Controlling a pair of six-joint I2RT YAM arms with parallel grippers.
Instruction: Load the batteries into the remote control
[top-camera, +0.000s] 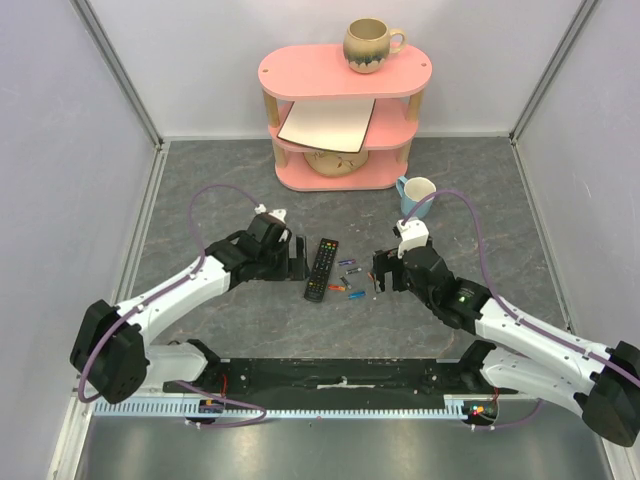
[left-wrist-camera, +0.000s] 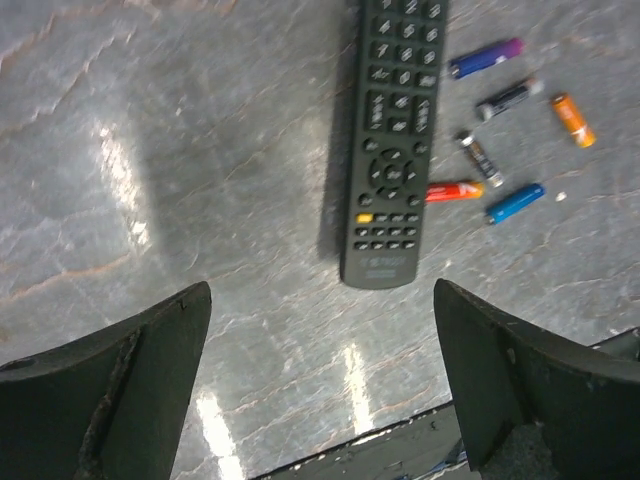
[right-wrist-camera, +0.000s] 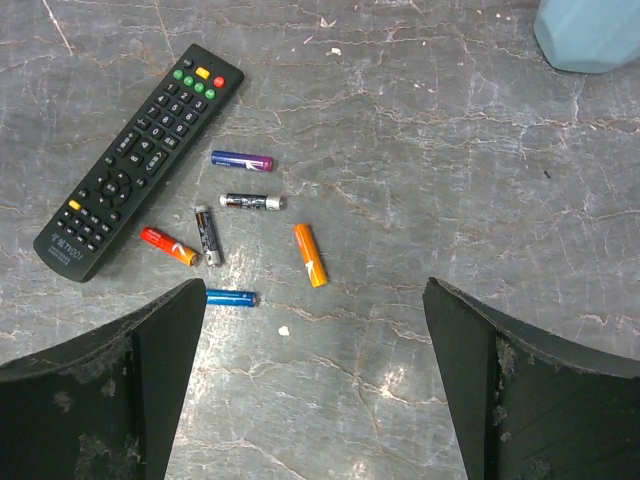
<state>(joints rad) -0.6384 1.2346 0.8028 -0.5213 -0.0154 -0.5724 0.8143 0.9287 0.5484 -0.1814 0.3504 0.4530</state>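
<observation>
Remote (right-wrist-camera: 140, 160) lay buttons-up, far end cut off in left wrist view, six batteries (right-wrist-camera: 252, 201) loose beside it, left gripper (left-wrist-camera: 320, 288) and right gripper (right-wrist-camera: 312, 285) gaped wide, empty.

Grey marbled table (top-camera: 200, 170), pale walls (top-camera: 60, 120), pink three-tier shelf (top-camera: 345, 72) at the back.

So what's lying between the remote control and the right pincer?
Six loose batteries, scattered on the table between the remote control and the open right pincer; the right wrist view shows them best.
</observation>
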